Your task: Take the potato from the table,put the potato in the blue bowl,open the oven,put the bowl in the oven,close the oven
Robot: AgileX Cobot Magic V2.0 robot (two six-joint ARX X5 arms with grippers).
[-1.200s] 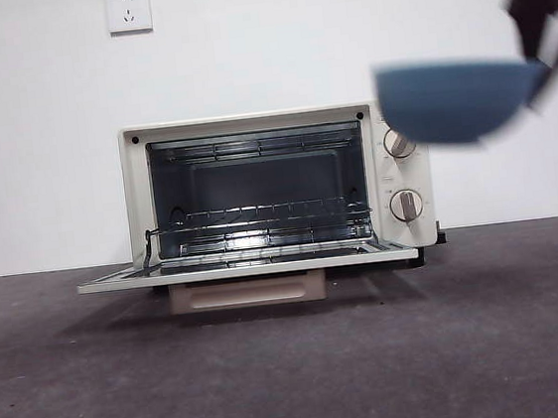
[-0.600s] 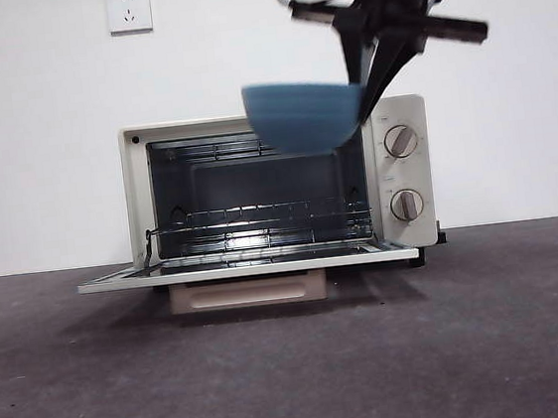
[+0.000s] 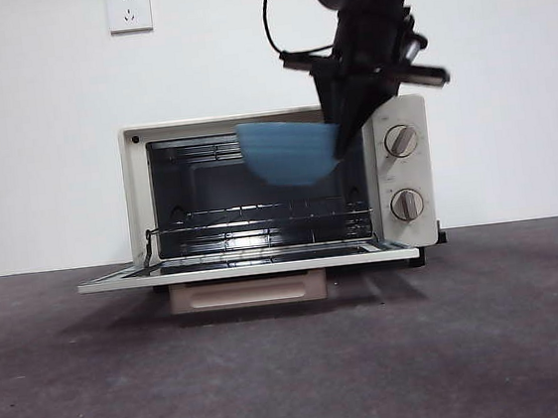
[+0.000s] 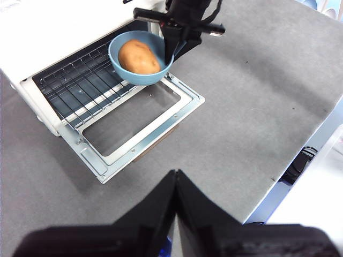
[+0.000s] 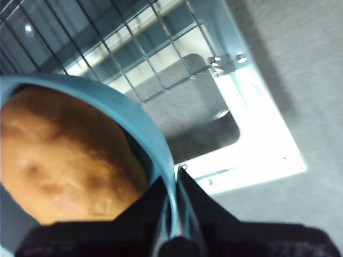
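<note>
Potato (image 4: 139,57) lies inside the blue bowl (image 4: 140,58), which hangs in the air, clear of every surface, in front of the upper part of the oven's (image 3: 279,187) open mouth. The right gripper (image 5: 172,214) pinches the bowl's rim, one jaw inside the wall and one outside, on the side toward the two grey knobs (image 3: 400,141). Below the bowl, the wire rack (image 3: 260,214) sits inside the cavity and the glass door (image 4: 134,124) lies folded down flat over the table (image 3: 296,367). Nothing stands between bowl and rack.

From the front, the bowl's wall hides the potato, and the dark arm covers part of the oven's top edge beside the knobs. The left wrist view, from high and well back, shows the potato filling much of the bowl. The left gripper (image 4: 176,179) waits there with its jaws pressed together, holding nothing. A wall socket (image 3: 128,8) shows above the oven.
</note>
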